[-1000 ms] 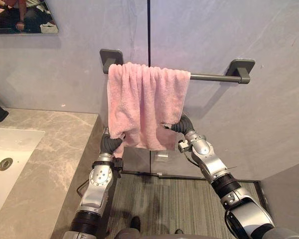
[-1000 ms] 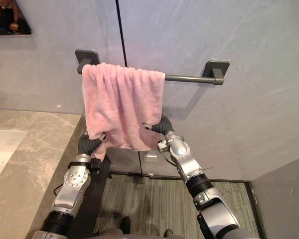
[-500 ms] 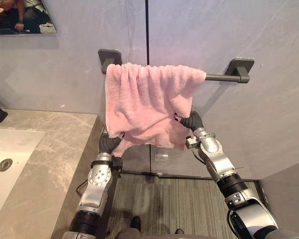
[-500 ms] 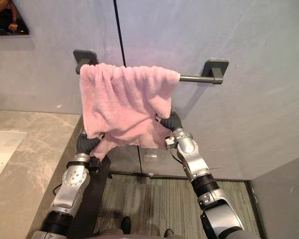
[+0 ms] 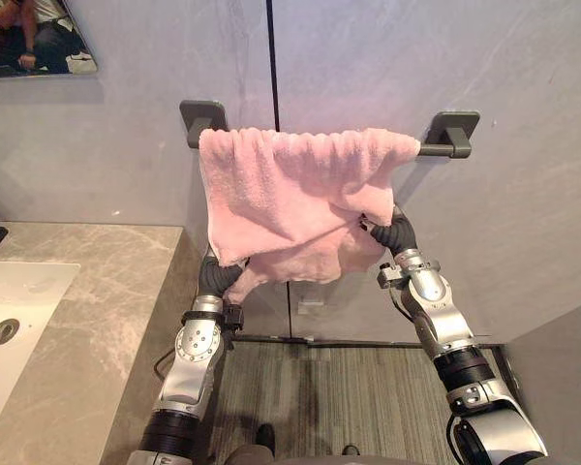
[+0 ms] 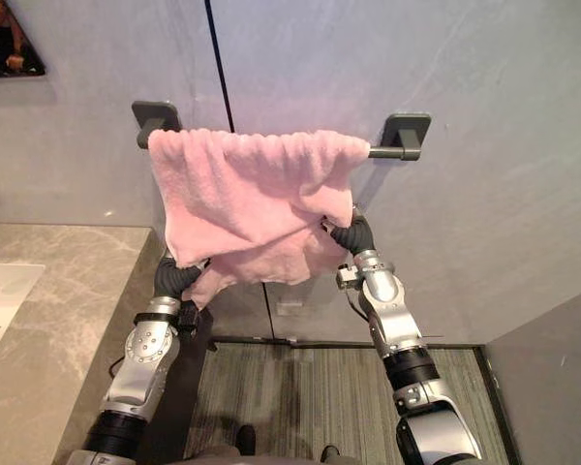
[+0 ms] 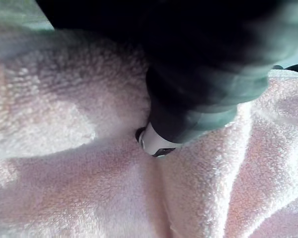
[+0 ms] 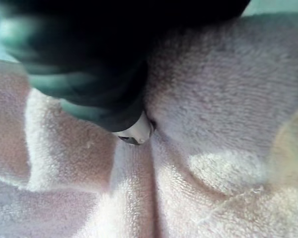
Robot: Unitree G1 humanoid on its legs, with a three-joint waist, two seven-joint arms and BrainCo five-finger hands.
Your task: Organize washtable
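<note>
A pink towel (image 5: 290,189) hangs over the dark wall bar (image 5: 434,149) and covers nearly its whole length. My left hand (image 5: 216,279) is at the towel's lower left corner, where the cloth bunches over it. My right hand (image 5: 395,235) holds the lower right corner well below the bar, left of the right bracket. In the left wrist view the dark cover of my left hand (image 7: 198,74) presses into the towel (image 7: 64,188), and folds run together at a silver finger. The right wrist view shows my right hand (image 8: 89,64) pinching the towel (image 8: 213,124) the same way.
A grey marble counter (image 5: 87,320) with a white sink (image 5: 10,310) lies at the left, close to my left arm. A mirror (image 5: 29,39) hangs at the upper left. A striped grey floor (image 5: 339,387) lies below the bar.
My right hand has moved right and upward, drawing the towel's right edge along the bar towards the right bracket. The left hand has stayed at the left corner. The camera shifted slightly.
</note>
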